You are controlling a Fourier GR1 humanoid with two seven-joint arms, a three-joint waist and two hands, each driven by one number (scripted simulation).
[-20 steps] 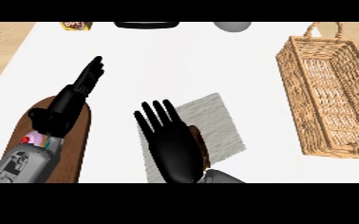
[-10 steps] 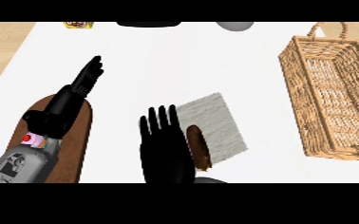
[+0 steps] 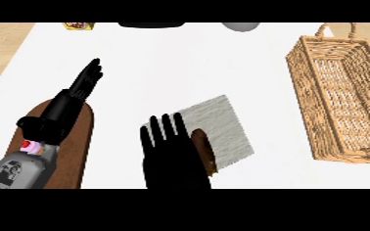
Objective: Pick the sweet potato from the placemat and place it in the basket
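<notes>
**A:** What sits nearest?

**B:** The right hand, coming in from the near edge. Its fingers are straight and slightly spread, flat over the left part of the grey placemat. It has hold of nothing.

**A:** And the sweet potato?

**B:** The sweet potato lies on the near part of the placemat, just beside the right edge of that hand and partly hidden by it. I cannot tell whether the two touch.

**A:** The other arm?

**B:** At the left, the left hand lies over a brown board. Its fingers are straight, pointing far, and hold nothing.

**A:** Where is the basket?

**B:** The wicker basket stands on the white surface at the right, well apart from the placemat.

**A:** And farthest?

**B:** Three things are cut off along the far edge. A yellow item is at the left, a black thing is near the middle, and a grey round thing is to its right.
</notes>
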